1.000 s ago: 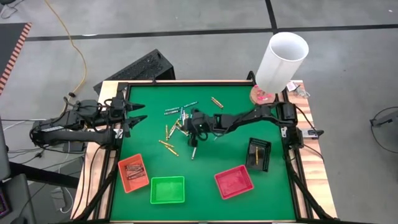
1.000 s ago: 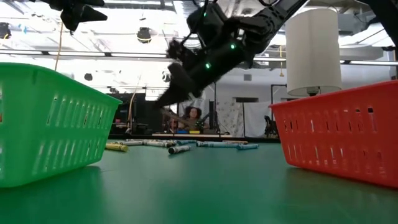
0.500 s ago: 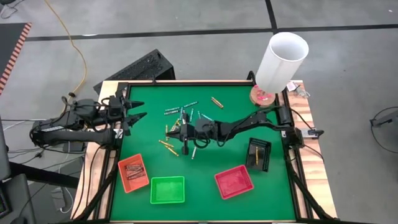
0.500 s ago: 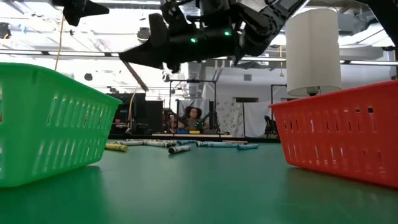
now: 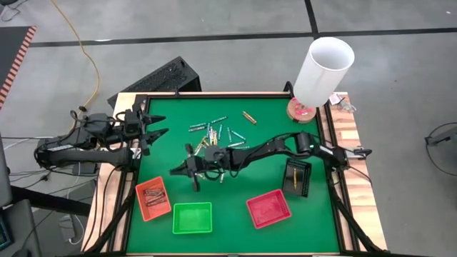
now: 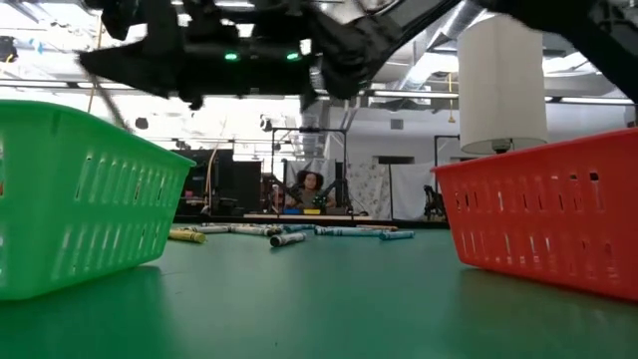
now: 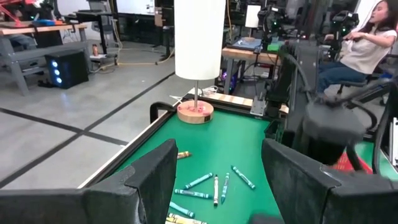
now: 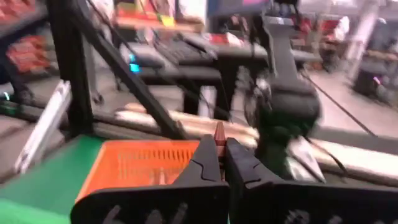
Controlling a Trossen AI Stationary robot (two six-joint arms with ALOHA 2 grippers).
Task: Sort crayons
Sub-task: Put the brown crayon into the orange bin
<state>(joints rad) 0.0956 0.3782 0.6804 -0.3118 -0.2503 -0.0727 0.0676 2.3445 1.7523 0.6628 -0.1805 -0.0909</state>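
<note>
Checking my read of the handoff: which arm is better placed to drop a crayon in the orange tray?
Right: its claw is shut on a reddish-brown crayon, facing the orange tray. The left claw waits open at the table's edge.

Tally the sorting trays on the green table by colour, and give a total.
orange tray: 1
green tray: 1
red tray: 1
black tray: 1
Total: 4
</note>
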